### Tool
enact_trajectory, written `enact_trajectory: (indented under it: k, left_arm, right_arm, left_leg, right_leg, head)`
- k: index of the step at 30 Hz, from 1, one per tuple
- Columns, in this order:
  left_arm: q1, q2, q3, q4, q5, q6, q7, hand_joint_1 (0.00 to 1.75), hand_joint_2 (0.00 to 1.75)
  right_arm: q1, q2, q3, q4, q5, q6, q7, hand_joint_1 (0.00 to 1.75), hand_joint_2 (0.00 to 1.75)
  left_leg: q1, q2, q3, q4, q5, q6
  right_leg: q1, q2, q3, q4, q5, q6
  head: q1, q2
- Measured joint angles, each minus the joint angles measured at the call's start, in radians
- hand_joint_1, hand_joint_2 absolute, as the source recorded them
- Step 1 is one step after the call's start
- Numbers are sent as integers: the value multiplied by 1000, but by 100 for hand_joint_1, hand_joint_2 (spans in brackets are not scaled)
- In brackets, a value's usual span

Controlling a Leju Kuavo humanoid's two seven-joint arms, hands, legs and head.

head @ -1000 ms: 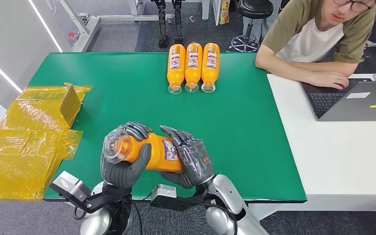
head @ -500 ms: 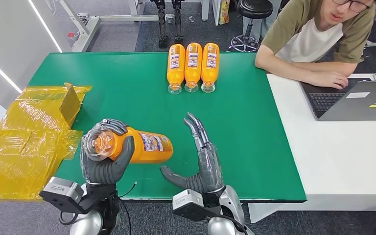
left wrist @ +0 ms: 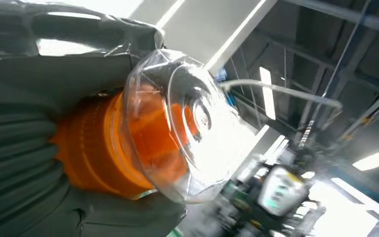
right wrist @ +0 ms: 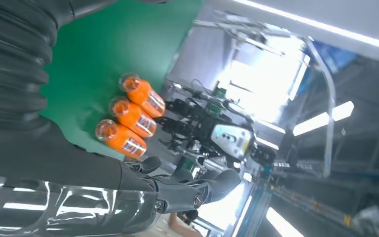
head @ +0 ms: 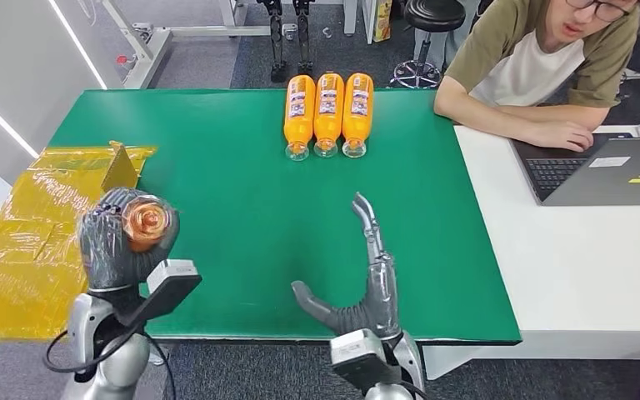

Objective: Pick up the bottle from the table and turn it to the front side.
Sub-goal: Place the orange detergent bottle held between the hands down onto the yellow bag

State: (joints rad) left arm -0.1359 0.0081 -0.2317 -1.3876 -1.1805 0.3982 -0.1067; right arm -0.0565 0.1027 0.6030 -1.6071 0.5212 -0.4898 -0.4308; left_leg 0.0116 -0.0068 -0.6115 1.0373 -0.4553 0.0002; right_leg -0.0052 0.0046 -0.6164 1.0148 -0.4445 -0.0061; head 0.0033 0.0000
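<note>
One bottle (head: 146, 223) clamped in left robot hand (head: 121, 242), raised over bench (head: 242, 183) left edge, cap end toward head camera. Right robot hand (head: 365, 287) empty, fingers apart. Risk: single-handed grip slips, bottle drops off bench.

Silver arms with grey box-shaped wrist modules and a black cable looping below the left. Dark grey left hand (head: 121, 242) and right hand (head: 365, 279), glossy-sheathed, behind ribbed grey covers.
</note>
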Motion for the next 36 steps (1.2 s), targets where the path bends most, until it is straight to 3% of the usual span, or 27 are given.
enact_trajectory:
  k: [4,11,13,17,25,34,35,36]
  left_arm:
    - [-87,122,40,156,-196,-13,56,175,175]
    - [-226,269,49,479,-373,-24,111,175,175]
    - [-250,293,46,546,-358,-37,57,175,175]
    - [-284,337,19,662,-316,-76,-129,175,175]
    - [-324,369,-51,835,-307,-150,-223,175,175]
    - [-367,334,-124,940,-306,-171,-262,172,175]
    - [-372,327,-130,947,-308,-169,-258,161,175]
    - [-376,321,-136,952,-309,-165,-252,117,175]
  right_arm:
    - [8,15,-33,-47,-166,-33,-75,0,175]
    - [8,23,-47,-80,-198,-32,-85,0,175]
    - [8,25,-47,-80,-205,-27,-91,0,175]
    - [8,27,-47,-79,-227,-5,-108,0,175]
    - [7,27,-47,-79,-232,2,-109,0,175]
    - [3,27,-47,-80,-225,-3,-95,0,175]
    - [2,27,-47,-80,-222,-3,-93,0,175]
    - [1,27,-47,-80,-218,-3,-90,0,175]
  left_leg:
    - [0,2,0,0,2,-2]
    - [0,5,1,0,2,-3]
    - [0,5,0,0,2,-3]
    - [0,6,0,0,2,-3]
    - [0,7,0,0,1,-4]
    - [0,7,0,0,1,-4]
    - [0,7,0,0,1,-4]
    - [0,7,0,0,1,-4]
  right_leg:
    - [0,1,-1,1,1,-2]
    - [0,5,-2,2,2,-4]
    - [0,5,-3,2,2,-4]
    - [0,6,-3,2,2,-4]
    - [0,7,-4,2,2,-4]
    - [0,7,-4,2,2,-4]
    - [0,7,-4,2,2,-4]
    - [0,7,-4,2,2,-4]
  head:
    - [0,0]
    - [0,0]
    - [0,0]
    - [0,0]
    - [0,0]
    - [0,0]
    - [0,0]
    - [0,0]
